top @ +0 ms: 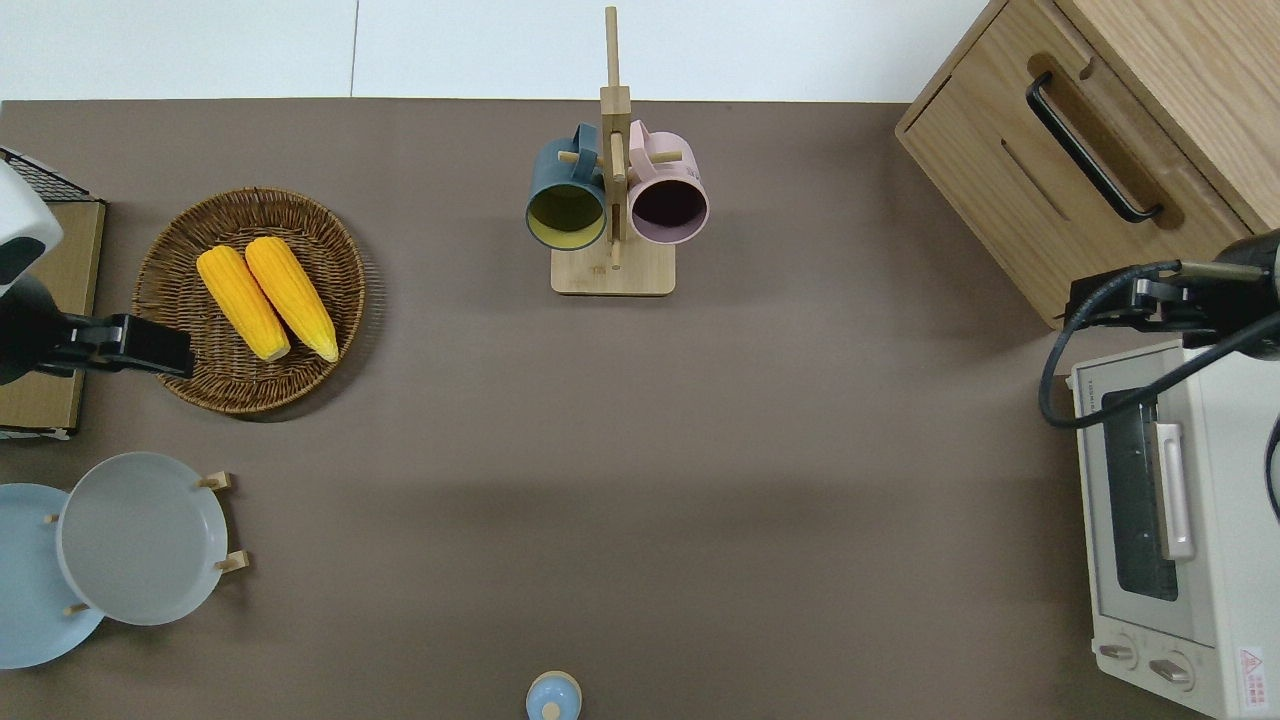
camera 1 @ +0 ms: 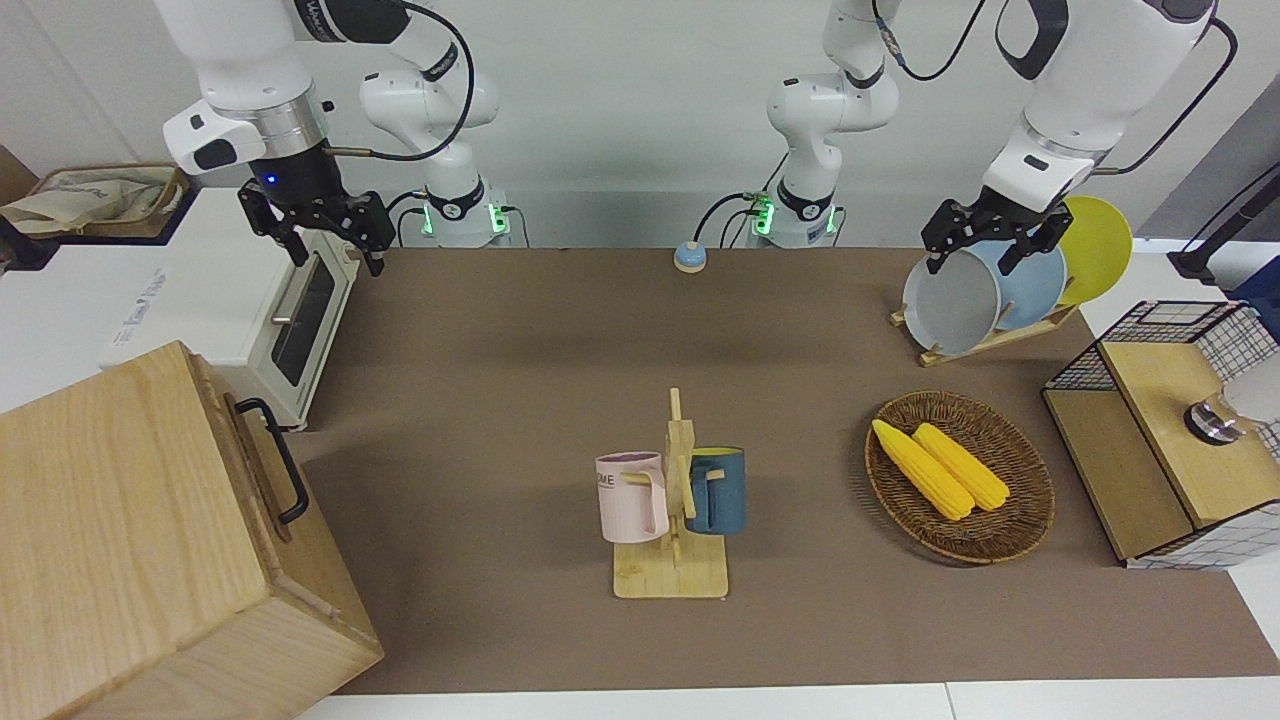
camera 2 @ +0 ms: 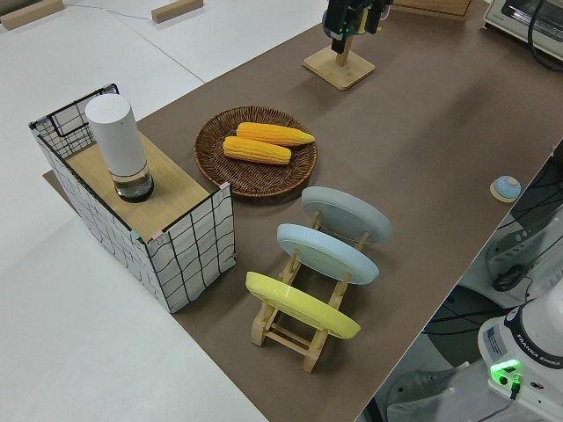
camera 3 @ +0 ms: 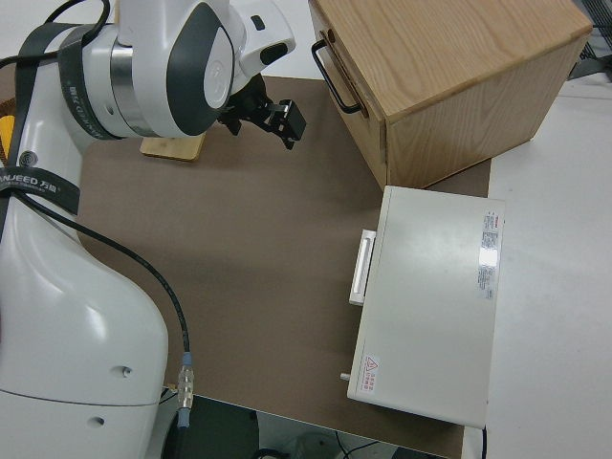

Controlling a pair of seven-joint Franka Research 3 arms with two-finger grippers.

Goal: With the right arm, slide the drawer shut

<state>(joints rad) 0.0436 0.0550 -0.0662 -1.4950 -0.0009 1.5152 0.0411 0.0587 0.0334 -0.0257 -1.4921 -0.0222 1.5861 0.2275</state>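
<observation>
The drawer is in the pale wood cabinet at the right arm's end of the table. Its black loop handle faces the table's middle. Its front stands about flush with the cabinet, also in the overhead view and the right side view. My right gripper is open and empty, up in the air. In the overhead view it is over the gap between the cabinet's corner and the toaster oven. It touches neither. The left arm is parked, its gripper open.
A white toaster oven stands nearer to the robots than the cabinet. A mug rack is mid-table, with a basket of corn, a plate rack and a mesh box toward the left arm's end. A blue bell sits near the robots.
</observation>
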